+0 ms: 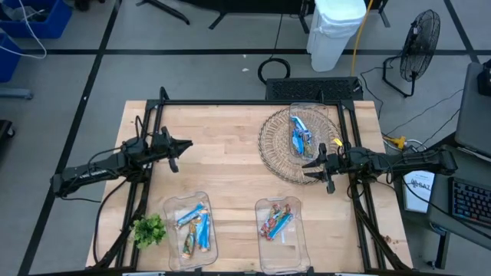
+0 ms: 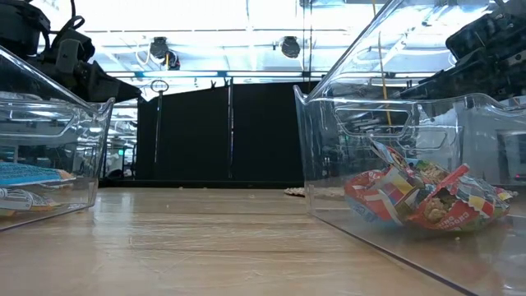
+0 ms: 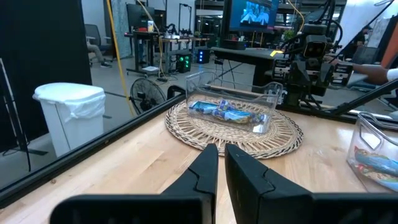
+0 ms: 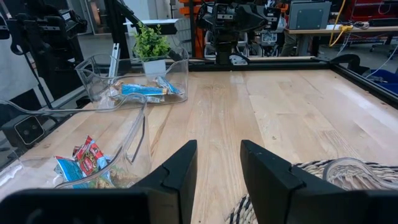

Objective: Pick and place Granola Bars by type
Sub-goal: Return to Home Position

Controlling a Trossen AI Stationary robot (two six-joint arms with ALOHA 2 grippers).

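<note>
Two grippers hover over the wooden table, both empty. The left gripper is over the table's left side, approx mid-depth. Its fingers are nearly together w/ only a thin slit btwn them, and it holds nothing. The right gripper is at the right side, over the near edge of the woven mat. Its fingers are apart w/ a clear gap, nothing btwn them.

The Granola Bars lie in 3 clear bins:
- Far bin stands on the woven mat at the far right and holds blue Granola Bars.
- Near-left bin at the front edge holds more blue bars.
- Near-right bin, well apart from it along the same edge, holds multicoloured Granola Bars in a loose heap.

A green sprig stands just beside the near-left bin, on its outer side
</note>
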